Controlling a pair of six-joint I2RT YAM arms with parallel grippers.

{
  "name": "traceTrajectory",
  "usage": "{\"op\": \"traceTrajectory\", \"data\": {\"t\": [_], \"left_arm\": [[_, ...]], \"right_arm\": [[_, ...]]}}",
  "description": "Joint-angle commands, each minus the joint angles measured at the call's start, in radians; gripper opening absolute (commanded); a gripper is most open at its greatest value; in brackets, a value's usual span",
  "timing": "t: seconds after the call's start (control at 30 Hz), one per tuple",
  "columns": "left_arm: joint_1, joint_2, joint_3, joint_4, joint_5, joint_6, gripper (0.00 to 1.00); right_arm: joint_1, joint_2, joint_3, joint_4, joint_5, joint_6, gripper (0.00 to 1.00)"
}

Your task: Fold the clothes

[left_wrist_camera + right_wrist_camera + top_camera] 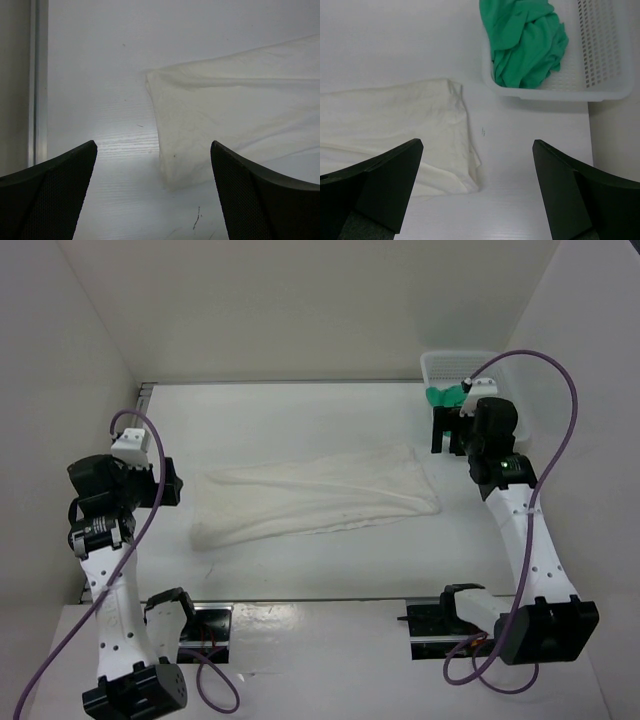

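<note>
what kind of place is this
Probably a robot lab test cell: a left arm and right arm bolted to a white table, plain white panels around it, and a garment laid out near a basket holding a green cloth.

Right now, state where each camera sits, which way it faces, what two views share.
Top external: above, behind the bases, looking down on the white table; both arms, left end effector, right end effector show.
Left wrist: on left arm, facing the large wrinkled white fabric garment; fingers show.
Right wrist: on right arm, facing white plastic mesh basket holding bright green cloth; fingers show.
Shared: garment, in all three.
</note>
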Motion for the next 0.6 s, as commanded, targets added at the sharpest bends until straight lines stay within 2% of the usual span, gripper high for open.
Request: {"op": "traceTrajectory", "data": {"t": [0.0,0.57], "left_arm": [[0.006,0.024,0.000,0.026,0.021,0.004,1.00],[0.006,0.035,0.000,0.026,0.002,-0.005,1.00]], "right_arm": [[-0.007,0.016,0.005,0.051,0.037,0.023,0.99],[-0.007,0.171,0.005,0.009,-0.002,-0.005,0.99]]}}
